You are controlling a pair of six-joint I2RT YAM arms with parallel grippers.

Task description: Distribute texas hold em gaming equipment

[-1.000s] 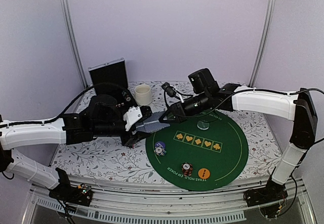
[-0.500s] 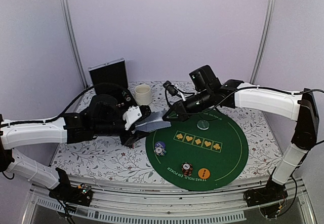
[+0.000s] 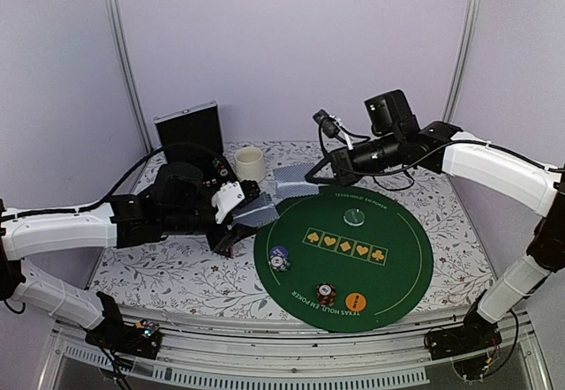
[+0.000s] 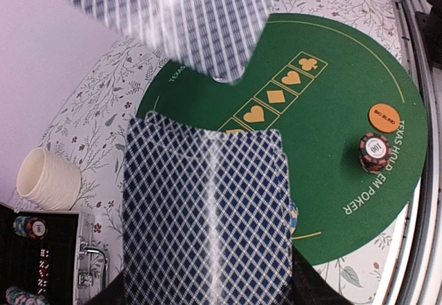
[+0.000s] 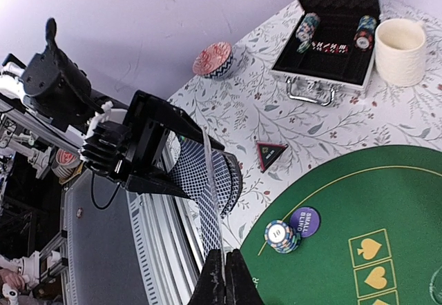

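Over the far-left rim of the green mat [image 3: 397, 258], a single card [image 3: 291, 176] is hanging in the air. The right gripper [image 3: 314, 176] is pinching it, jaws squeezed tight on its edge. The right wrist view is showing it edge-on. Just off the mat's left rim, the left gripper [image 3: 231, 221] is gripping the deck [image 3: 263, 209], jaws partway apart around the stack, checked backs facing up.

On the mat, the blue-white chip stack [image 3: 279, 258] is sitting by the left rim beside a purple disc [image 5: 304, 221]. The dark red stack [image 3: 326, 295] and the orange disc [image 3: 356, 302] are sitting at the near rim, and a pale green chip [image 3: 354, 217] is sitting toward the far side. The triangular token [image 5: 271, 152] is lying on the floral cloth [image 3: 159, 275] just off the left rim. Beyond the mat's far-left side, the cream mug [image 3: 249, 165] and the open case [image 3: 190, 130] are standing.
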